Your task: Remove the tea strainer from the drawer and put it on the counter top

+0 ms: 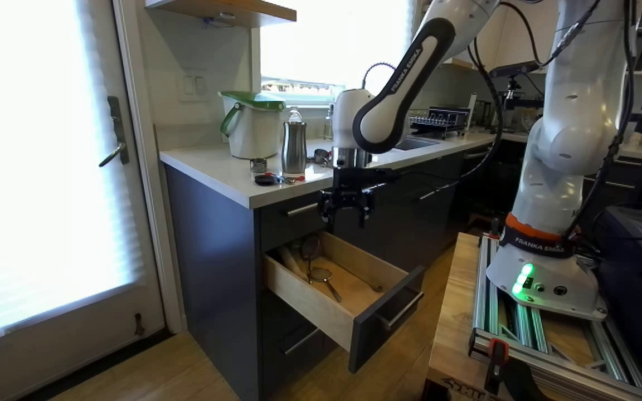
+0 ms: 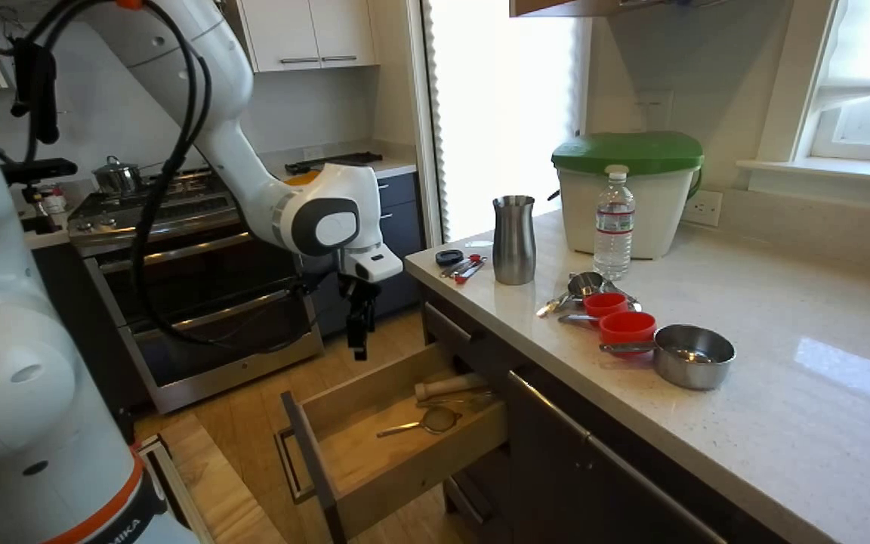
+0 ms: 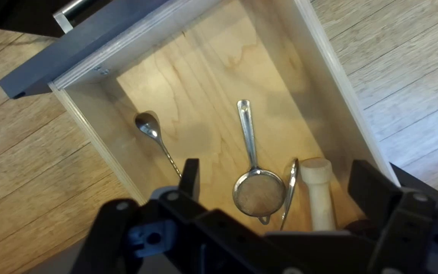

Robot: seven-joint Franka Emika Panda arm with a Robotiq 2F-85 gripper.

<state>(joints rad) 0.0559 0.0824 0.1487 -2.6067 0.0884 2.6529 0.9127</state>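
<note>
The tea strainer is a small round metal mesh with a flat handle. It lies on the floor of the open drawer, with its handle towards the drawer front. It also shows in both exterior views. The drawer has a dark grey front and pale wood walls. The white counter top runs above the cabinets. My gripper is open and empty, pointing down above the drawer. In the wrist view my gripper has the strainer's mesh between its spread fingers, below them and not touched.
A spoon, a thin metal utensil and a wooden pestle lie in the drawer. On the counter stand a steel tumbler, a green-lidded bin, a bottle, red cups, a steel cup and measuring spoons.
</note>
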